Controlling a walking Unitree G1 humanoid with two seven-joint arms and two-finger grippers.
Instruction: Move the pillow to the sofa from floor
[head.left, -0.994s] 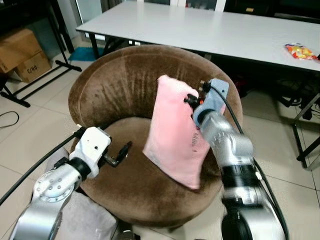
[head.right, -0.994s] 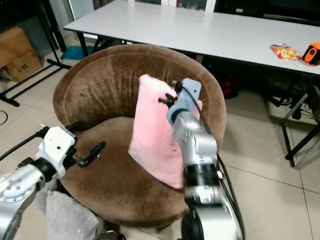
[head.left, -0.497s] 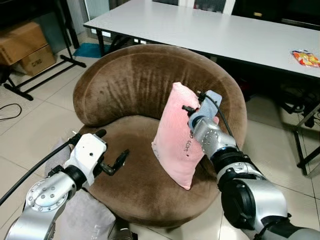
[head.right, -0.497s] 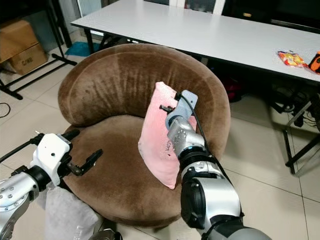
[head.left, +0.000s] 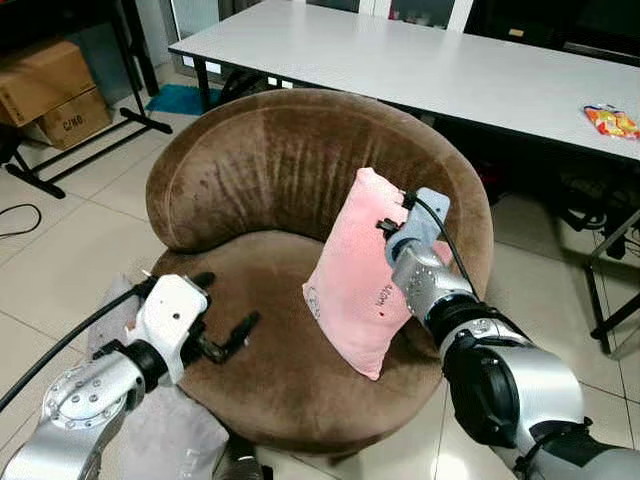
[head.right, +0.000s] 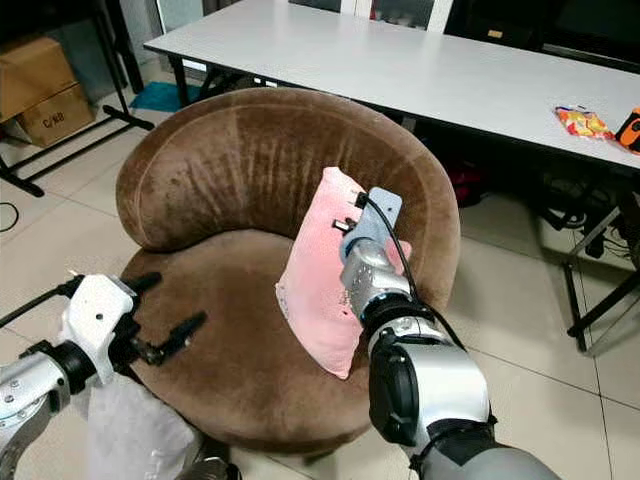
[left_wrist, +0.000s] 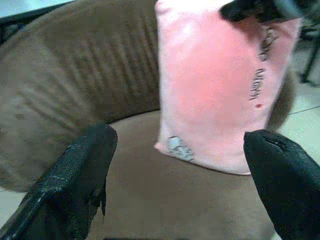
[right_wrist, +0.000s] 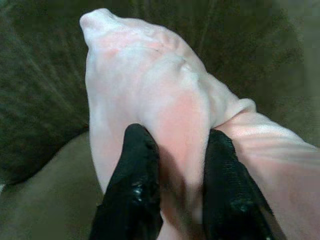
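Placing step. My right claw (right_wrist: 172, 175) pinches pillow (head.left: 362, 268) at top edge; pillow stands tilted on sofa (head.left: 250, 180) seat, right side, against backrest. Left claw (head.left: 228, 335) spread, hovering over seat's front-left edge. Next, I judge: unpinch, back off.

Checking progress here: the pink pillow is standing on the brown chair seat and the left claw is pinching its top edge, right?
Not quite: the right claw pinches the pink pillow, as the right wrist view shows. The left claw hangs open near the brown chair seat's front.
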